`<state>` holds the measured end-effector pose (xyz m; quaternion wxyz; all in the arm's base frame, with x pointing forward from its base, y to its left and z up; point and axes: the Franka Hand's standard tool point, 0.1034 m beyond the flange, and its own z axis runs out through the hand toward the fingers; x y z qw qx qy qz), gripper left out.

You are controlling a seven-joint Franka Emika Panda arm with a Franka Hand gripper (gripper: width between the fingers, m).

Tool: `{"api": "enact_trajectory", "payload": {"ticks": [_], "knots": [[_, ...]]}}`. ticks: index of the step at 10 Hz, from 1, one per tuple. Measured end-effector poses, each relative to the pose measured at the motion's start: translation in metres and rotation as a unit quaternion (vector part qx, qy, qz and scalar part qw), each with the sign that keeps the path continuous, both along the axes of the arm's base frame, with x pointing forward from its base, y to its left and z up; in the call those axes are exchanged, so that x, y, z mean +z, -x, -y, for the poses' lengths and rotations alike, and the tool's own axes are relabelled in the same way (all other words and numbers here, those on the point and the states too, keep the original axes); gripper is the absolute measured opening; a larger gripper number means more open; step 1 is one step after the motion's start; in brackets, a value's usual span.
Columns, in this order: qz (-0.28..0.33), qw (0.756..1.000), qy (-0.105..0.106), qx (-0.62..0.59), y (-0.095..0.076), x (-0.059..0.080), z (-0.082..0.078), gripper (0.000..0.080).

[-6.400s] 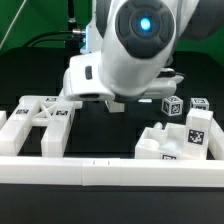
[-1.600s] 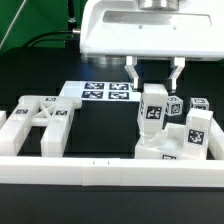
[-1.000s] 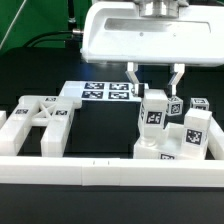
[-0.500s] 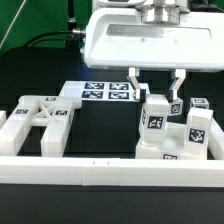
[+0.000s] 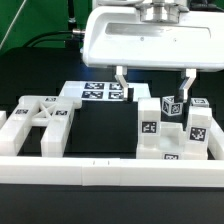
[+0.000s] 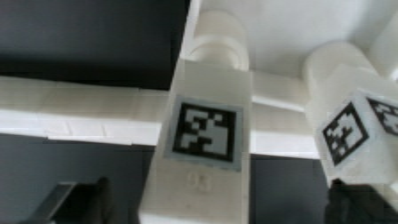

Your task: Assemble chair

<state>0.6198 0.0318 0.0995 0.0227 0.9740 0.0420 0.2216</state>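
On my screen the hand point(image 5: 153, 84) has its fingers spread wide apart and holds nothing. It hangs just above an upright block point(image 5: 148, 122) of the chair, a finger off to each side and neither touching it. That block stands among a group of chair parts point(image 5: 192, 135) at the exterior view's right end of the bench point(image 5: 100, 130), just behind the white rail point(image 5: 100, 172) along the near edge. More chair pieces point(image 5: 40, 118) lie at the opposite end, and the marker board point(image 5: 100, 92) lies toward the far edge. In the wrist view the block's tag point(image 6: 205, 130) faces the camera.
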Motion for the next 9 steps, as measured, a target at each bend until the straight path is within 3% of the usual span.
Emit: {"api": "enact_trajectory", "payload": {"ticks": [6,8,9], "knots": [[-0.033,0.999,-0.005,-0.001,-0.016,0.021,0.013,0.0649],[-0.034,0.999,-0.005,-0.002,-0.015,0.017,0.013,0.0649],[-0.085,0.996,-0.014,-0.003,-0.01,0.013,0.01,0.0649]]}}
